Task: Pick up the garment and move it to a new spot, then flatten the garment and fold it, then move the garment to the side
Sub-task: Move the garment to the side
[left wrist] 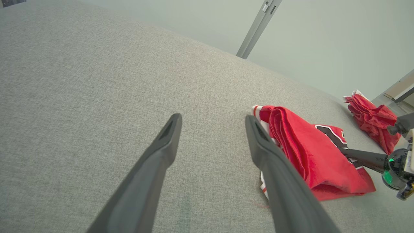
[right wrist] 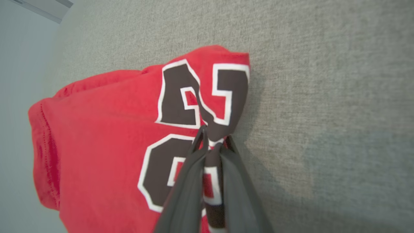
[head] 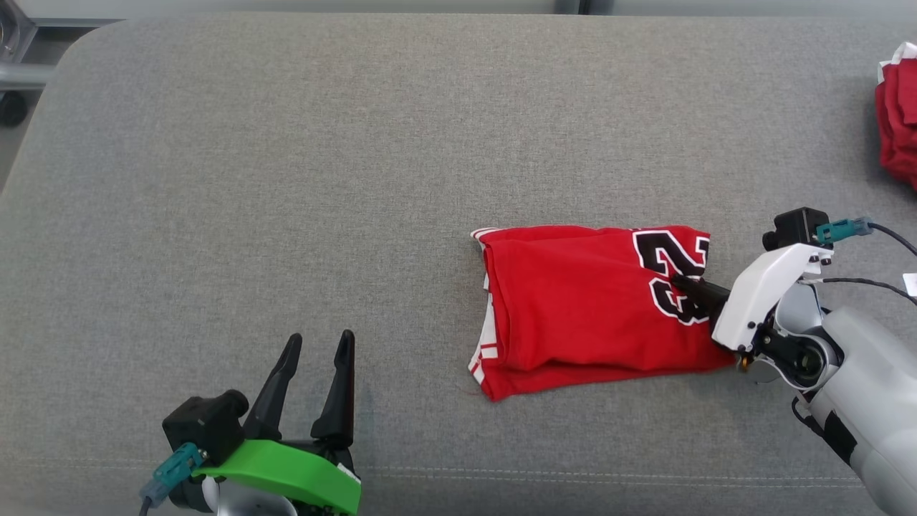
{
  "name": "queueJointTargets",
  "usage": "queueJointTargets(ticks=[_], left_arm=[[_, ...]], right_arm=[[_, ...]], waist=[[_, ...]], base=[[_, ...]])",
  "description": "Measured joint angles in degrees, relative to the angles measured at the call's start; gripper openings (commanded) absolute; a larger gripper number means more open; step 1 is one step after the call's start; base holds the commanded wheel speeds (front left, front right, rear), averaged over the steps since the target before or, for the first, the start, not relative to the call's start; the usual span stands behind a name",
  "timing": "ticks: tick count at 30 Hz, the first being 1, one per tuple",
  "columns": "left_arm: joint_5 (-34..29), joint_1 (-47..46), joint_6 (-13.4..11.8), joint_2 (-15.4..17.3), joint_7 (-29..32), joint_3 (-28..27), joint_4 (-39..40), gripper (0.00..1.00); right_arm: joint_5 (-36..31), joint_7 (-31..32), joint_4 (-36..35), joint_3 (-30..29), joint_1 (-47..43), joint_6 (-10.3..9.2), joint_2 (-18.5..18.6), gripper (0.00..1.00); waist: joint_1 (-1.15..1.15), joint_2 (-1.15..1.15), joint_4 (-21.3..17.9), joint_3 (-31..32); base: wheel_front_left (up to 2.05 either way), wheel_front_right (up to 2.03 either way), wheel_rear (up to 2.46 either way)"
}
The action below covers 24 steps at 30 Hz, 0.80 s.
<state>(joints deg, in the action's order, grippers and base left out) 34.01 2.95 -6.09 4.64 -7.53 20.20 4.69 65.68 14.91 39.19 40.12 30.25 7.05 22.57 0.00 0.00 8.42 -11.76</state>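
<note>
Firmly, the right end effector [right wrist: 214, 139] pinches the red garment [head: 573, 308], while the left end effector [head: 320, 337] stands spread.

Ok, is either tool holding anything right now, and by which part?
The right tool is shut on the folded red jersey, pinching cloth at its numbered edge. The left tool is open, holding nothing.

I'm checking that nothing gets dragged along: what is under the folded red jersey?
The red jersey lies on the grey cushion. White-trimmed lower layers show at its left edge. Whatever is between the folds is covered.
</note>
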Motion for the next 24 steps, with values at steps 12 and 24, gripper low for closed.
queueJointTargets(ticks=[12,24], left_arm=[[-0.1,0.0,0.0,0.0,-0.1,-1.4,-0.2,1.0],[-0.1,-0.1,0.0,0.0,-0.1,-0.8,-0.1,1.0]], right_arm=[[-0.2,-1.9,-1.2,-2.7,6.5,0.0,3.8,0.0],[-3.9,-0.9,-1.7,-4.0,15.8,-1.23,10.3,0.0]], waist=[[0.0,0.0,-2.2,0.2],[0.0,0.0,-3.9,-0.3]], base=[[0.0,0.0,0.0],[0.0,0.0,0.0]])
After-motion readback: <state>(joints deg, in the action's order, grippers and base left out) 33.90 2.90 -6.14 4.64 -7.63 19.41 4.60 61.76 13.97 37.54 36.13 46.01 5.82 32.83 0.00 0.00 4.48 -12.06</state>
